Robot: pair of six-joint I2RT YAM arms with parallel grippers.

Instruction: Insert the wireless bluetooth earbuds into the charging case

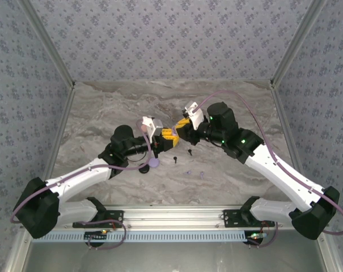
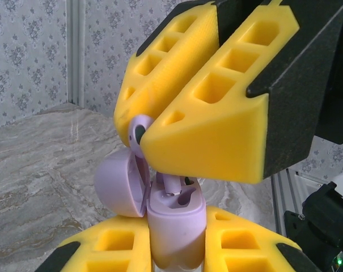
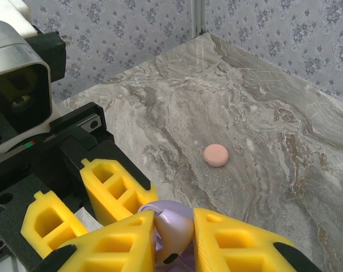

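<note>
Black earbud [image 1: 175, 159] lies loose near lavender disc [image 1: 153, 162].

Bright, even light; soft shadows.

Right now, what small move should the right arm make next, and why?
Probably ease the right tool down a touch toward the case. It pinches a lavender earbud just above the case, which the left tool grips with its lid swung open, so the earbud looks roughly lined up with the opening.
</note>
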